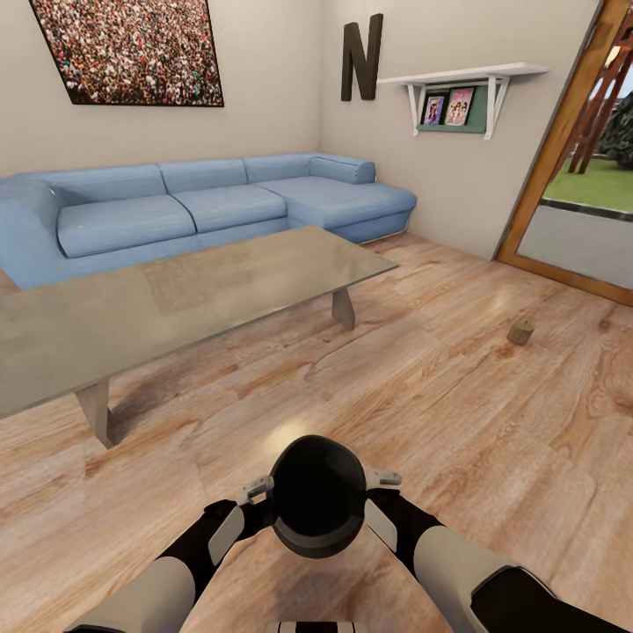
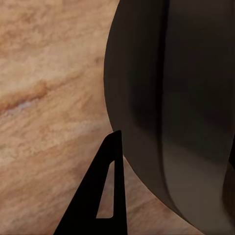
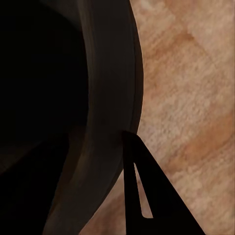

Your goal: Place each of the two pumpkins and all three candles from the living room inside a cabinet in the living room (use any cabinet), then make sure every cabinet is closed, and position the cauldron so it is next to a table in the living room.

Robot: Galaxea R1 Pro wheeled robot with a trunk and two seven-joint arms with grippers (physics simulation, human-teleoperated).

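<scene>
I am holding the cauldron (image 1: 317, 508) up in front of me, between my two arms, over the wood floor (image 1: 457, 413). My left fingers (image 1: 255, 486) are pinching its rim on one side and my right fingers (image 1: 383, 479) are pinching the rim on the other side. It is hanging well back from the desk (image 1: 158, 308), not touching it.

I think it could slip, because the pot is round, smooth and dull black, and I am only gripping its thin lip. If one arm is pulling more than the other, it could tip and drop. I could also bump the desk's flat grey top.

One small tan candle (image 1: 520, 331) is lying on the shiny floor, well apart, near the doorway.
</scene>
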